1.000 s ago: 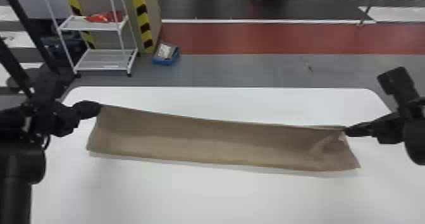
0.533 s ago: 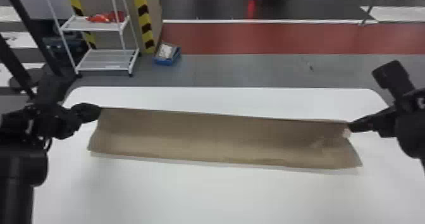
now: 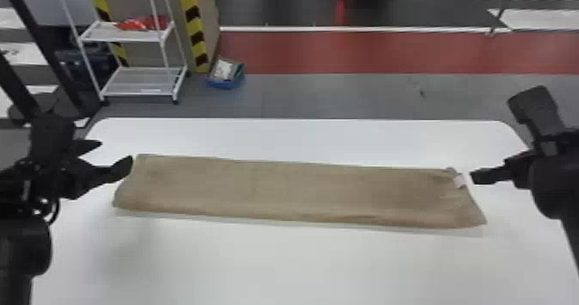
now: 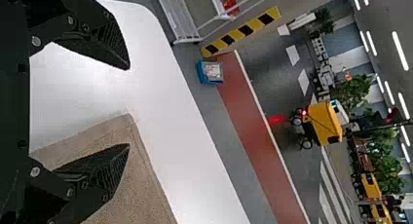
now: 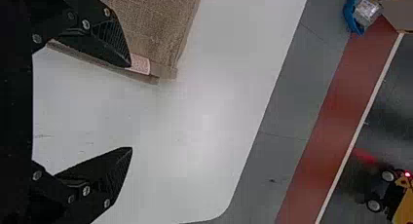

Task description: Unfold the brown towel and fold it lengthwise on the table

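**Clerk:** Left wrist view first. What is the state of the tool?

**Inspector:** The left tool [image 4: 129, 106] is open, nothing between its fingers. One finger overlaps the brown towel [image 4: 139, 185] near a corner, the other lies over bare table [image 4: 151, 44]. Contact could not be established. I judge the spread is meant to free the cloth without dragging that corner.

**Clerk:** Right wrist view?

**Inspector:** The right tool [image 5: 131, 107] is likewise spread and empty. One fingertip overlaps the edge of the pale tag [image 5: 140, 64] at the towel's end; whether they touch, I cannot tell. The position suits a corner grip or release.

**Clerk:** And the head view?

**Inspector:** The towel lies on the table as a long, narrow strip running from side to side, its tagged end towards the robot's right. That placement, in my judgement, puts one end within reach of each arm, so both far corners can be handled together and the long edge kept straight.

**Clerk:** Status of the task?

**Inspector:** The lengthwise fold appears made, pending confirmation of its layers. Minor creasing is noted near the tagged end. Recommended: withdraw both tools clear; a snagged fingertip could pull the fold askew.
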`<state>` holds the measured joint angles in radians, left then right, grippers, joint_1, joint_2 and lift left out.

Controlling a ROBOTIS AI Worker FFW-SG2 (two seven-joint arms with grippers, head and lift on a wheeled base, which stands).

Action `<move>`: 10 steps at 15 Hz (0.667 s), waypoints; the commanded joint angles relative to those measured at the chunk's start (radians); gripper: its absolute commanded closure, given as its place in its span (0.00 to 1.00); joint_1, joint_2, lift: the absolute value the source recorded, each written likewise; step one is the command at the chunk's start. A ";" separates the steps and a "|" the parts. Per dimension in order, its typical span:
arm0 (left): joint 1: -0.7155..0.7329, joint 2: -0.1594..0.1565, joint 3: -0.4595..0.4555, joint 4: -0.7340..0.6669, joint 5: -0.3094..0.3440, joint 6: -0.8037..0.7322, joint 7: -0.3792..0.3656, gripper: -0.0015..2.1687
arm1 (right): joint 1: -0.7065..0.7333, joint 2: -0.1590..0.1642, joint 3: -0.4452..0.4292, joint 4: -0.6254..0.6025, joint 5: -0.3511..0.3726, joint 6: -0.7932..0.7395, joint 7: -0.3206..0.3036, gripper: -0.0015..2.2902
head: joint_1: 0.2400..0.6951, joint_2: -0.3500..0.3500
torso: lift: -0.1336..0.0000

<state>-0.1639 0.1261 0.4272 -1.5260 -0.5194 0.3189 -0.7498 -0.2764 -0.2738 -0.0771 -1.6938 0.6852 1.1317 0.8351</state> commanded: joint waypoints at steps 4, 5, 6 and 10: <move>0.161 -0.034 0.114 -0.143 0.432 -0.031 0.064 0.02 | 0.260 0.183 -0.076 -0.403 -0.262 0.043 -0.255 0.02 | 1.00 0.54 | 0.13; 0.190 -0.056 0.134 -0.163 0.523 -0.031 0.056 0.02 | 0.322 0.231 -0.055 -0.466 -0.326 0.000 -0.338 0.02 | 1.00 0.56 | 0.13; 0.233 -0.077 0.150 -0.195 0.602 -0.050 0.053 0.02 | 0.381 0.269 -0.036 -0.500 -0.372 -0.098 -0.401 0.02 | 1.00 0.61 | 0.13; 0.400 -0.129 0.148 -0.303 0.707 -0.129 0.122 0.02 | 0.603 0.275 0.122 -0.500 -0.431 -0.672 -0.673 0.02 | 1.00 0.71 | 0.13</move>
<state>0.1797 0.0092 0.5763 -1.8015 0.1348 0.1998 -0.6445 0.2492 -0.0015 -0.0117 -2.2092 0.2682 0.7140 0.1912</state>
